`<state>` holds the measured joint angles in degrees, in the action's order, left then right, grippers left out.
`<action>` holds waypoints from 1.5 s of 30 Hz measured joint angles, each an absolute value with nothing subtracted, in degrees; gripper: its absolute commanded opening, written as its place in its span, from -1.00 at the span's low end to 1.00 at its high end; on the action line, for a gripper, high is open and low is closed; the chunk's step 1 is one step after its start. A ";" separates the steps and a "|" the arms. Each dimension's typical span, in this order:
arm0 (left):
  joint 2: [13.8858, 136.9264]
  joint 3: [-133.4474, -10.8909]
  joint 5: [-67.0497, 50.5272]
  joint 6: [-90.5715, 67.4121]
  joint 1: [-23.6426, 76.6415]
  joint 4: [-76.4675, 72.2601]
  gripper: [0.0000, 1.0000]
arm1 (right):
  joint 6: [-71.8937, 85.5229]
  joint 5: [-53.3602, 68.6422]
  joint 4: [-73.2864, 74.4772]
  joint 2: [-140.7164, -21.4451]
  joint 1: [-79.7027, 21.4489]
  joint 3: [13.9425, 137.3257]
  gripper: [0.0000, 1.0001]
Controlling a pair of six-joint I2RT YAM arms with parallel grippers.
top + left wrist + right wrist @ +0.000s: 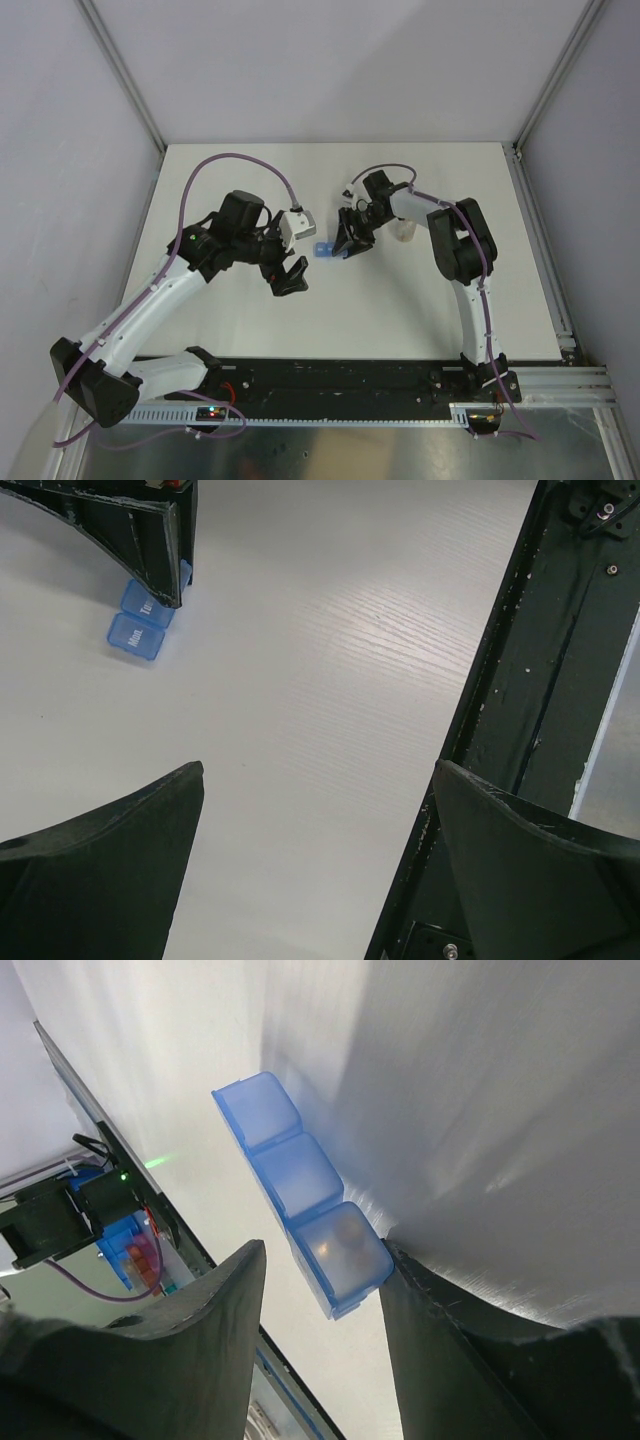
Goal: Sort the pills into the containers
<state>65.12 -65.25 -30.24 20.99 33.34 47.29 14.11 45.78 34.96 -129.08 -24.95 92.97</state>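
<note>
**Right fingers straddle the pill strip's end without clamping it: centre before closing**

**Top view.** The left fingers (292,277) hang spread above the tabletop (400,320). The blue three-compartment pill strip (322,250) lies beyond their tips, apart from them. The right fingers (348,240) stand low over the strip's other end. A small clear vial (403,232) sits behind them, beside that arm.

**Left wrist view.** The left fingers are spread wide with nothing between them. The strip lies ahead of their tips and off to one side. Two lids read "Mon" and "Tue", and a right finger hides the third compartment.

**Right wrist view.** The right fingers are parted, with the end compartment between them. One finger touches or nearly touches its corner. Bare tabletop shows between the other finger and the strip, so the strip is not gripped. Orange-brown pills (340,1243) show through that nearest compartment. The two compartments farther from the tips look empty.

**Assessment.** The strip lies off-centre between the right fingers. If they closed from here, one finger would likely push first and slide or spin the light strip. Centre them so both fingers meet opposite walls together, then close gently and keep the strip level.
</note>
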 measured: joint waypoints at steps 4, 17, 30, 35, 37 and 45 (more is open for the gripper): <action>65.12 -65.25 -30.37 20.99 33.34 47.27 0.99 | 13.89 45.65 35.16 -129.08 -24.73 93.06 0.08; 65.12 -65.25 -30.63 21.02 33.34 47.27 0.99 | 13.02 43.99 35.73 -128.53 -23.81 93.12 0.08; 65.12 -65.23 -30.63 21.02 33.34 47.27 0.99 | 12.36 42.46 35.77 -128.03 -23.75 93.12 0.08; 65.12 -65.21 -30.63 21.02 33.34 47.27 0.99 | 11.94 42.02 35.77 -127.90 -23.75 93.12 0.08; 65.12 -65.12 -30.63 21.04 33.34 47.24 0.99 | 11.92 41.87 35.79 -127.83 -23.75 93.12 0.08; 65.12 -64.82 -29.15 20.99 33.34 47.16 0.99 | 11.20 39.55 36.25 -127.33 -23.75 93.43 0.12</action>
<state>65.12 -64.82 -29.15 20.99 33.34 47.16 11.20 39.55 36.25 -127.33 -23.75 93.43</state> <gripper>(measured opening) 0.996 0.542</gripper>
